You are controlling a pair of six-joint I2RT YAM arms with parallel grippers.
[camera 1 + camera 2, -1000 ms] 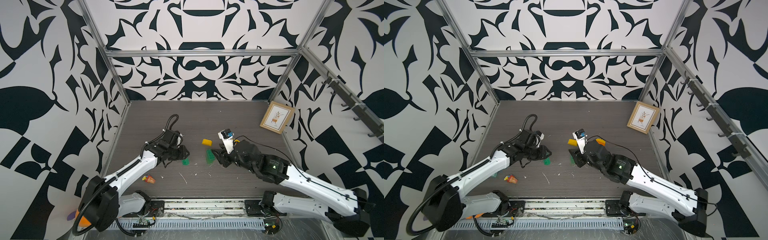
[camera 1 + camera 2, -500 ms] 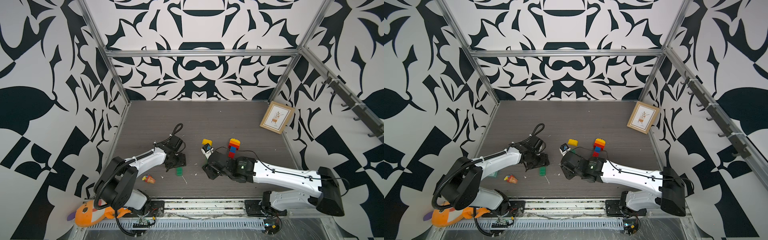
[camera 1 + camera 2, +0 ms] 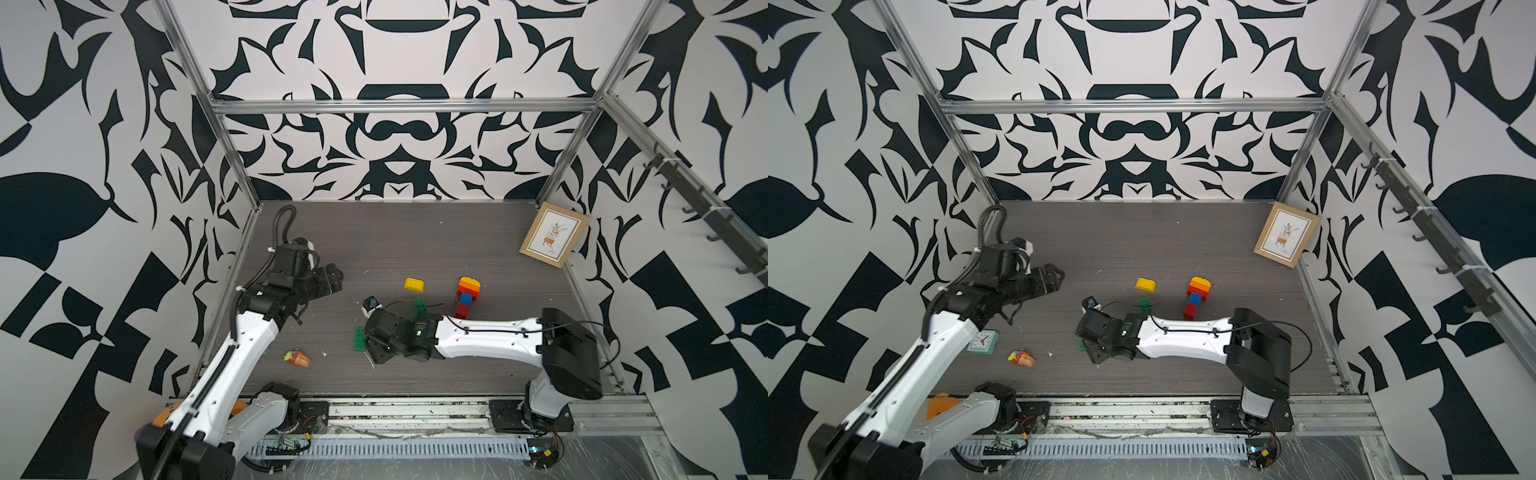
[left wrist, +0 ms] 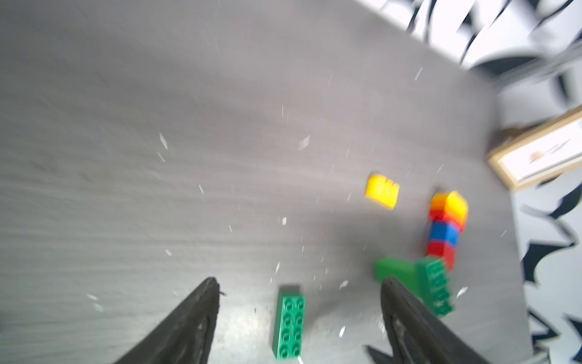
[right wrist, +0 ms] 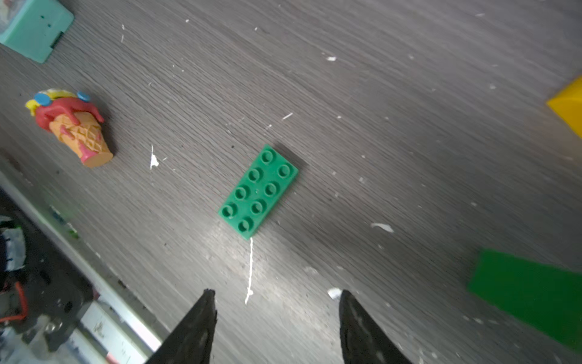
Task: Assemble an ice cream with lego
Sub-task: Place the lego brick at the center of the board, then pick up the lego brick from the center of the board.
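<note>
- Right wrist view: the flat green plate (image 5: 258, 190) lies studs-up on the tabletop (image 5: 409, 94), just ahead of the right gripper (image 5: 277, 294), whose fingers are spread and empty.
- The left gripper (image 4: 299, 280) is likewise spread, holding nothing.
- Probably light, rigid, slick plastic; it is thin, so pinch across its long edges.
- The stacked tower (image 3: 467, 295) lies on its side beyond the right arm, with the yellow dome brick (image 3: 414, 284) near it.
- Dark wood-grain surface flecked with white scraps; patterned walls (image 3: 395, 62) close around.
</note>
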